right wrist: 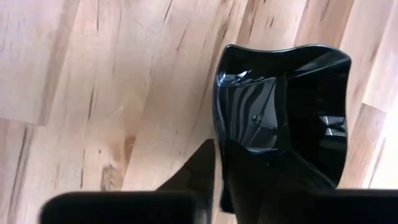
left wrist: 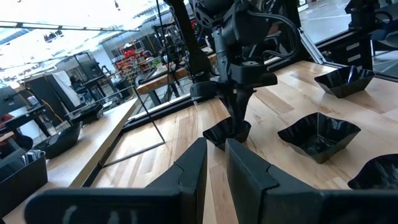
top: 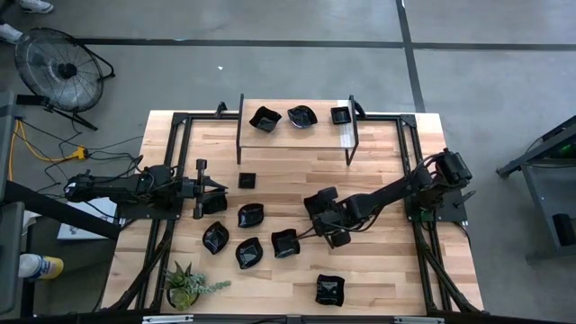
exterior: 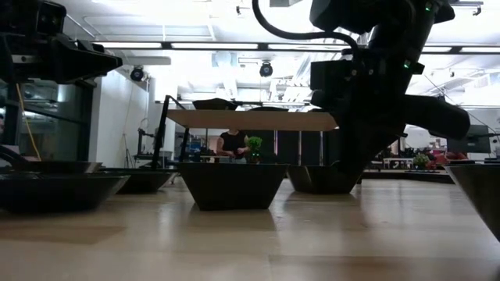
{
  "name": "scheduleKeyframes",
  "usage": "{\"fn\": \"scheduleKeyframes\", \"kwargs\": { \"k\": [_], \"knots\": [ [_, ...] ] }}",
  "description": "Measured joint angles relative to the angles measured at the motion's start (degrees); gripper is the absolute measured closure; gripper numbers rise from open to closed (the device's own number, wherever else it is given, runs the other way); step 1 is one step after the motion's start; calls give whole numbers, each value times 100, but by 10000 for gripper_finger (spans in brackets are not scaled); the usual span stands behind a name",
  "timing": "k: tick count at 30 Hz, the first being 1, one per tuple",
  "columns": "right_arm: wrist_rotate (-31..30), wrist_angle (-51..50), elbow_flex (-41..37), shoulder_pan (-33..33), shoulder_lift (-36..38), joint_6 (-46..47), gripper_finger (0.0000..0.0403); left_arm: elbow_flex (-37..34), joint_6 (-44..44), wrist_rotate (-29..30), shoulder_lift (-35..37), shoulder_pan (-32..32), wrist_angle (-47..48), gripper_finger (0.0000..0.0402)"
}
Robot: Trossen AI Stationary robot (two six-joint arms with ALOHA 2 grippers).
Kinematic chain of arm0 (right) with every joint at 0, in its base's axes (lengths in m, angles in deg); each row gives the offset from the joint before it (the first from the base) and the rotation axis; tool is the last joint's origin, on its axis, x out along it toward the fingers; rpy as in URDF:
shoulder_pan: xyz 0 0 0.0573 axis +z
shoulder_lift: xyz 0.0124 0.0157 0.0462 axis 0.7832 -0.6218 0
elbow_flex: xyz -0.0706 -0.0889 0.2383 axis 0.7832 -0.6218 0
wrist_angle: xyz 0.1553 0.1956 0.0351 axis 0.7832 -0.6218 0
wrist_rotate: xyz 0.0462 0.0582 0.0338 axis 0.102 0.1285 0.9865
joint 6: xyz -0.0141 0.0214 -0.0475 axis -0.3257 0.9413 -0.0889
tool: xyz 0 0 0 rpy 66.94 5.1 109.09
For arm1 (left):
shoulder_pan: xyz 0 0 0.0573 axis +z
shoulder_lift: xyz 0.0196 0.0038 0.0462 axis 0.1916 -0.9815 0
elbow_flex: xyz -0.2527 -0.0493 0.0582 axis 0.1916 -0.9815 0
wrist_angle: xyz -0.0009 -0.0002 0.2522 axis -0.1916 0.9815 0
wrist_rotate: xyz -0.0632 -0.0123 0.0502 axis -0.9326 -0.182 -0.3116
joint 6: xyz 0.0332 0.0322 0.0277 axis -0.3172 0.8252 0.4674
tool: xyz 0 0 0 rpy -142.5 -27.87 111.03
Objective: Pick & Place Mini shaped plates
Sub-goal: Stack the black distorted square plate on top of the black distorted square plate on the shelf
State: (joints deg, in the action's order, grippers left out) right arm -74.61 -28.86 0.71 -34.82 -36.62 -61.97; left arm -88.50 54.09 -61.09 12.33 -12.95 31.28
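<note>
R pincer (top: 338,237) over plate (right wrist: 280,112), fingers straddling rim; grip unclear

Three glossy black mini plates (top: 298,116) sit on the raised shelf (top: 279,131) at the desk's (top: 378,270) far side. Others lie scattered on the desk: a small square (top: 247,180), several wavy-edged dishes (top: 250,215) mid-desk, one alone (top: 329,289) near the front edge.
</note>
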Motion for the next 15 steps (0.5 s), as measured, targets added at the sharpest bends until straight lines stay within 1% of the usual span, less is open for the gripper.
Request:
{"fn": "scheduleKeyframes", "kwargs": {
  "k": [3, 7, 10, 15],
  "knots": [
    [13, 2, 1, 0, 0, -1, 397, 0, 0, 0, 1, 0, -2, 346],
    [-22, 2, 0, 0, 0, 10, 394, 0, -1, -1, 0, 1, -2, 346],
    [-37, -3, 19, 2, 0, -2, 400, 0, 0, 0, 2, 2, -2, 346],
    [-44, -28, 195, 53, 0, -2, 400, 0, 0, 0, 2, 2, -2, 346]
  ]
}}
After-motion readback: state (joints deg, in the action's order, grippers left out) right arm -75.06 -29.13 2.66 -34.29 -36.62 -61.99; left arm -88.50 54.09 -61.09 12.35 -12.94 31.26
